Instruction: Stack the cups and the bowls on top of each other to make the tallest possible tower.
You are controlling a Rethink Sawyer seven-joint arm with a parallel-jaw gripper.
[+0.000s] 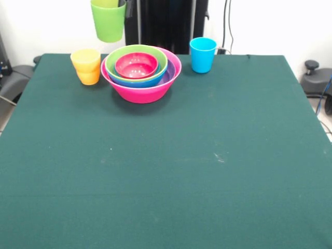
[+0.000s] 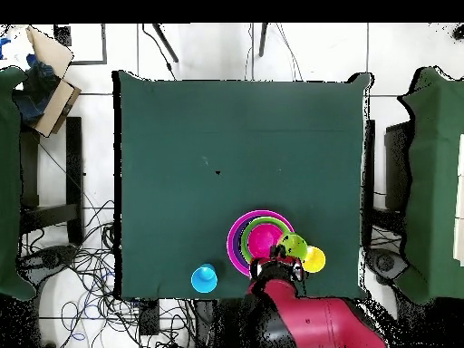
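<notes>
A green cup hangs in the air above the table's far left part, and my gripper is shut on its rim at the top edge of the picture. From above, the green cup shows between the bowls and the yellow cup, with the gripper at the end of the red arm. The tower is a nest of bowls: large pink outermost, then purple, blue, light green, and a small red-pink bowl inside. Left of it a yellow cup sits on the table. A blue cup stands to the right.
The table wears a dark green cloth. All the pieces stand along its far edge in the front view. Other tables with green covers flank the table, and cables lie on the floor around it.
</notes>
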